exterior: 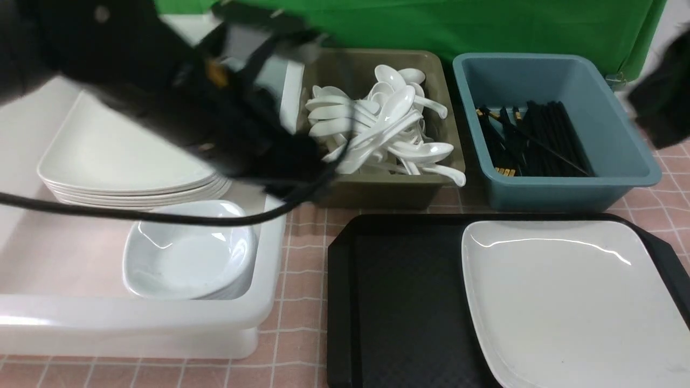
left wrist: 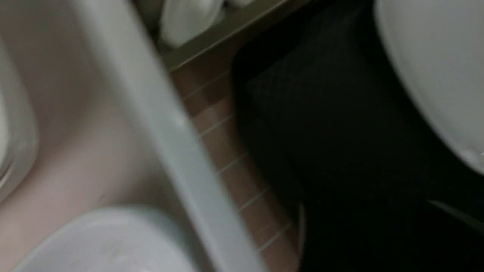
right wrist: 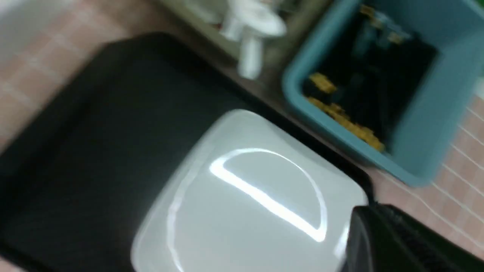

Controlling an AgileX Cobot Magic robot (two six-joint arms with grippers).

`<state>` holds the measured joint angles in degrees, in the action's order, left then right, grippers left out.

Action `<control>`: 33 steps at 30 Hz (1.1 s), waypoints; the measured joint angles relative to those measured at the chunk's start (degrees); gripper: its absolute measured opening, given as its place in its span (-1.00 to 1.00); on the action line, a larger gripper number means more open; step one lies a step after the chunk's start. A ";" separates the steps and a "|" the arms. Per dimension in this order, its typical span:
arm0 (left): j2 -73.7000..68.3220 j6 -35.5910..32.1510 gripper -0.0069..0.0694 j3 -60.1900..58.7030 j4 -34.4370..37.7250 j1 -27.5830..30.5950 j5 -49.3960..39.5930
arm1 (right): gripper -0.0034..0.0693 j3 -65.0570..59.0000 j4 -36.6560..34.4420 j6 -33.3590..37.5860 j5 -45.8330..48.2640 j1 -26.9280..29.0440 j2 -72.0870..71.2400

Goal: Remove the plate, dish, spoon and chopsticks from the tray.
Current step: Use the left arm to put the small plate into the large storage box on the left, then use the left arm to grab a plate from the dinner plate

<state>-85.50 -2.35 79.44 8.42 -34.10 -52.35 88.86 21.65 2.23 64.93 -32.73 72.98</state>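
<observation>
On the black tray (exterior: 399,302) I see only the square plate (exterior: 571,302). It lies well below the right tool (right wrist: 378,238) and well apart from the left tool (exterior: 275,161), which hangs over the white bin (exterior: 135,318). Both tools are blurred, and I cannot tell if the left one is open or closed, but the right one is shut. The plate is glossy, wide and flat on the tray floor. A grip on its low rim may slip, or the plate may tilt and strike the blue tub (exterior: 625,156) just beyond. Perhaps the tray would be dragged along the tabletop too.
</observation>
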 joint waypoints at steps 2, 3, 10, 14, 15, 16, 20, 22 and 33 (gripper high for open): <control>-4.07 0.41 -0.61 3.87 3.73 -3.24 0.15 | -0.82 -3.55 0.53 -1.17 0.00 3.23 -3.23; -6.80 0.49 -0.71 5.82 5.69 -4.49 0.15 | -0.82 -5.61 0.53 -1.58 0.00 4.92 -4.81; -27.57 1.40 -0.71 18.94 9.29 -7.36 0.83 | -0.82 -17.72 0.18 -1.86 -0.15 13.76 -11.96; -36.39 5.37 -0.40 24.97 5.53 -7.26 1.73 | -0.82 -20.14 -0.48 -1.86 -0.19 14.81 -13.55; -38.01 5.85 -0.31 26.41 4.66 -7.26 1.95 | -0.82 -20.29 -0.69 -1.86 -0.19 14.81 -13.83; -39.68 6.05 -0.19 27.61 3.93 -7.26 2.34 | -0.82 -20.36 -0.97 -1.86 -0.26 14.81 -14.03; -45.08 6.62 0.23 30.00 3.74 -7.24 6.32 | -0.82 -20.49 -4.68 -1.20 -1.91 14.81 -14.65; -47.02 6.85 0.40 30.29 4.07 -7.24 9.13 | -0.82 -20.49 -8.50 1.30 -3.09 14.83 -14.65; -50.66 2.35 0.36 30.55 9.10 -7.24 18.50 | -0.82 -20.66 -14.04 4.72 -7.24 14.83 -14.65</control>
<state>-136.16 0.00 109.99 17.52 -41.34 -33.86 68.20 7.61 6.95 57.69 -17.90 58.32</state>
